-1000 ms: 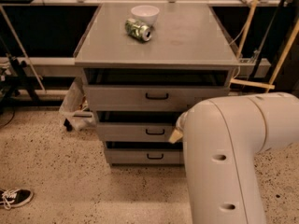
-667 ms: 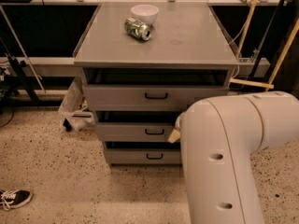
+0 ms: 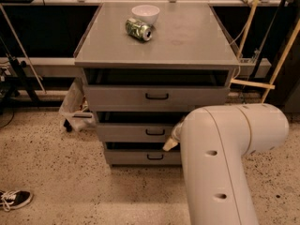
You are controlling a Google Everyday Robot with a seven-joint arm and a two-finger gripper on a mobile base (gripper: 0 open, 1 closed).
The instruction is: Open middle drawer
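Observation:
The grey cabinet (image 3: 157, 36) has three drawers stacked one above the other. The middle drawer (image 3: 131, 132) is a grey flat front with a small black bar handle (image 3: 155, 132), and it stands about flush with the drawers above and below. My big white arm (image 3: 220, 163) fills the lower right and covers the right part of the middle and bottom drawers. My gripper (image 3: 170, 142) is mostly hidden behind the arm. Only a pale tip shows, just right of the middle drawer's handle.
A white bowl (image 3: 145, 13) and a green can (image 3: 138, 29) lying on its side rest on the cabinet top. The top drawer (image 3: 157, 97) and bottom drawer (image 3: 140, 157) have like handles. A plastic bag (image 3: 72, 104) sits left of the cabinet, a shoe (image 3: 15, 199) on the floor, and wooden poles (image 3: 281, 60) at right.
The arm's visible tip has edged slightly left and down by the middle drawer. The drawers have not moved.

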